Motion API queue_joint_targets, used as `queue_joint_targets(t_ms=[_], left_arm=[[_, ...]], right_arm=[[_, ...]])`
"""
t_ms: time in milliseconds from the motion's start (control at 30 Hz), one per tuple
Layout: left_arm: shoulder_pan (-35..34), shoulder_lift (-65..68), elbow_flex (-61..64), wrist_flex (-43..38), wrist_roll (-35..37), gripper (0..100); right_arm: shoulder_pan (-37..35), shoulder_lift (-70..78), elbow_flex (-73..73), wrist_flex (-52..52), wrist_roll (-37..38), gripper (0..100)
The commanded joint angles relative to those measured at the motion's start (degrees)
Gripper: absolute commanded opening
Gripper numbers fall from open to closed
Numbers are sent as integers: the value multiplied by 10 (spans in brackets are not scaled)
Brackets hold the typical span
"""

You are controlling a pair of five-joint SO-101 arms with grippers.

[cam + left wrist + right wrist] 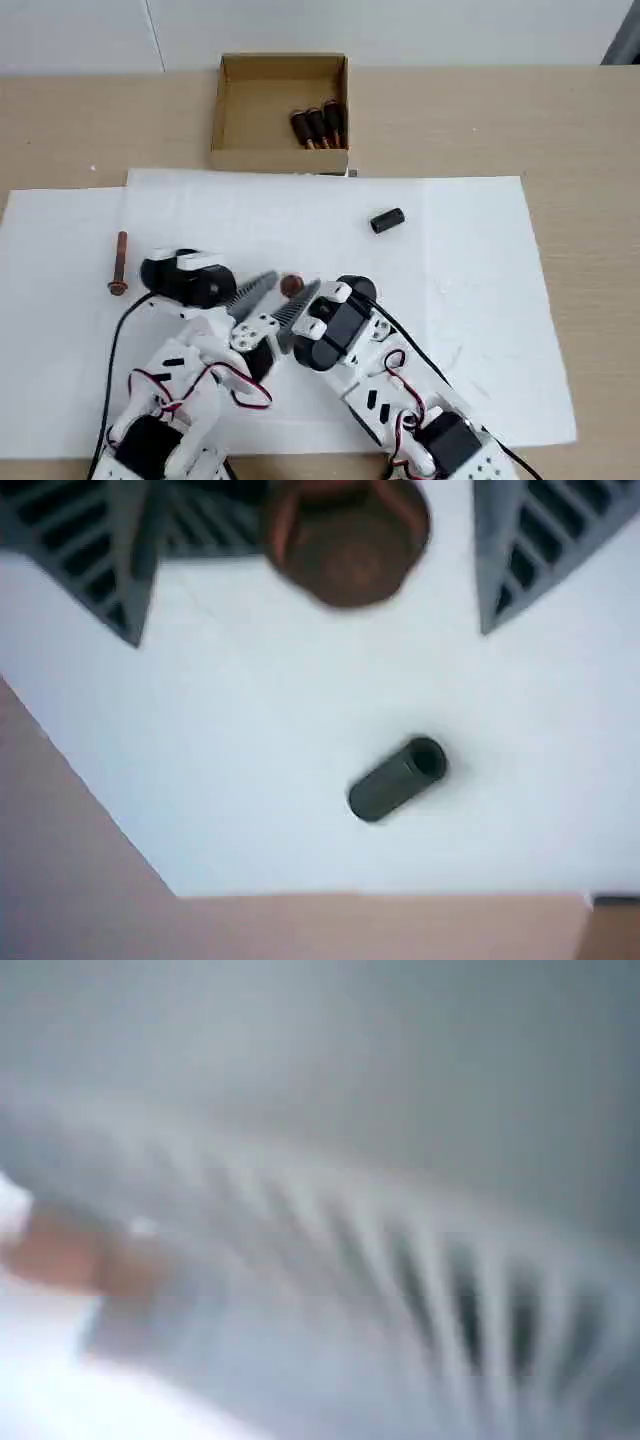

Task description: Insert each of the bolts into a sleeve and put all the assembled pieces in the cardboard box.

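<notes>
A: L pincer (310, 632), where's it at?

B: Near side of the paper (470, 300), approx ctr. We see it released: fingers (110, 560) spread wide, w/ the head of the mid bolt (291, 285) sitting between them and neither one closed on it.

A: And the R pincer (306, 302)?

B: Right up against that same bolt, at it from the near right. Its wrist view is a blur of grey ribs plus sth orange-brown, so we can't tell if it's clenched or released.

A: Sleeve?

B: One sleeve (387, 221), lying on its side on the paper, far-right of both pincers and well apart from them. From the L wrist we see it out beyond the bolt head, one open end facing the cam.

A: Any other bolt?

B: Yes, the left bolt (118, 265). It's on the paper's left part, lying near-to-far w/ the head at the near end. It's left of both pincers, nothing touching it.

A: Box?

B: Box (228, 110) is on the table (580, 120), just past the paper's far edge, left of ctr. We count 3 done pieces (320, 127) inside, side by side along its right wall, twd the near right corner.
</notes>
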Motion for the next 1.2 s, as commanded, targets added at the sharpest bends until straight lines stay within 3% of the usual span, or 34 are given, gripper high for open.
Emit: queue_joint_targets(t_ms=[0,233,400,500,633,833,1000,1167], left_arm=[[-19,-4,-49,4,-27,209],[-23,-4,-108,7,-43,197],[-24,-6,-128,4,-93,0],[-44,-6,-126,6,-127,14],[-122,-4,-87,8,-158,6],[-249,-5,28,10,-186,6],[-267,-5,83,11,-186,6],[-268,-5,111,8,-186,6]], right_arm=[[-2,-7,-32,-16,4,3],[-1,-7,-31,-14,4,3],[20,-7,-33,-11,0,3],[55,-7,-37,-10,-1,3],[116,-1,-53,17,-4,3],[176,1,-102,119,-87,3],[192,72,-163,122,-100,3],[195,272,-289,37,-112,3]])
